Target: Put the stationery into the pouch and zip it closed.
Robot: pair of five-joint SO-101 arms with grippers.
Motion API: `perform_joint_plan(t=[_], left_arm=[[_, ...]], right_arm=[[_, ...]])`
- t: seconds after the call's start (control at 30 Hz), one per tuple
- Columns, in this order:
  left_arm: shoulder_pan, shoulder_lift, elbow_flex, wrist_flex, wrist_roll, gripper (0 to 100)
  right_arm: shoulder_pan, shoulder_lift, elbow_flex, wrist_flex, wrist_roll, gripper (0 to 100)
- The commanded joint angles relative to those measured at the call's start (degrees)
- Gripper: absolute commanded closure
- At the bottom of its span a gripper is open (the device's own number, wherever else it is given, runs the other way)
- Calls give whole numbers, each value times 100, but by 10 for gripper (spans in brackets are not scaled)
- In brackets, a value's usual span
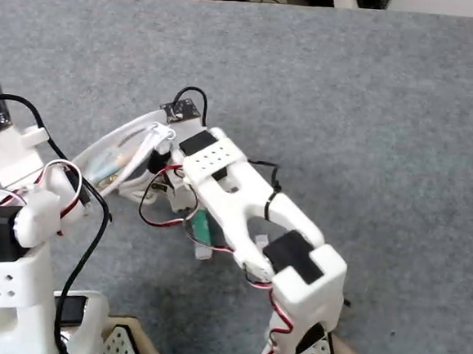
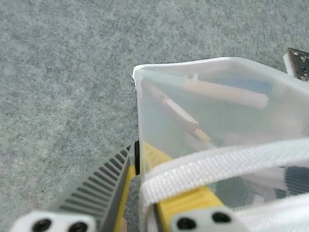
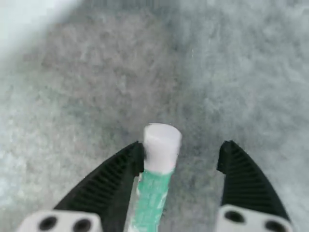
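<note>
one see-through white mesh pouch (image 2: pixel 217 111) with two pale pens (image 2: pixel 227 92) inside; left gripper (image 2: pixel 138 157) clamped on its edge; near the pouch, right gripper (image 3: pixel 182 147) gapes apart around one green white-capped marker (image 3: pixel 157 164)

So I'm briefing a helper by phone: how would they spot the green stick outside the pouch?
On the grey table, find the right arm across the middle. In its open end effector sits the green stick; its white cap and green body set it apart from the pale pens inside the see-through pouch.
</note>
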State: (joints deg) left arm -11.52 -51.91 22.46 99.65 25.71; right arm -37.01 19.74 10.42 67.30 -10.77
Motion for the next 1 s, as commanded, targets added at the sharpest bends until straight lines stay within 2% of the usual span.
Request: perform_joint_plan(t=[0.0, 0.1, 0.43, 0.5, 0.6, 0.97], left_arm=[[-40, 44, -171, -53, 26, 971], [-40, 44, -163, -53, 26, 971], [-22, 44, -154, -53, 26, 971], [-13, 44, -154, -53, 26, 971], [-13, 44, -154, -53, 18, 971], [-4, 44, -145, -26, 0, 971]], right_arm=[[-167, 66, -207, -123, -35, 811], [-167, 154, -207, -123, -35, 884], [-132, 233, -207, -105, 44, 892], [-132, 215, -207, -105, 325, 899], [-123, 110, -259, -105, 826, 985], [985, -1604, -268, -105, 1029, 986]])
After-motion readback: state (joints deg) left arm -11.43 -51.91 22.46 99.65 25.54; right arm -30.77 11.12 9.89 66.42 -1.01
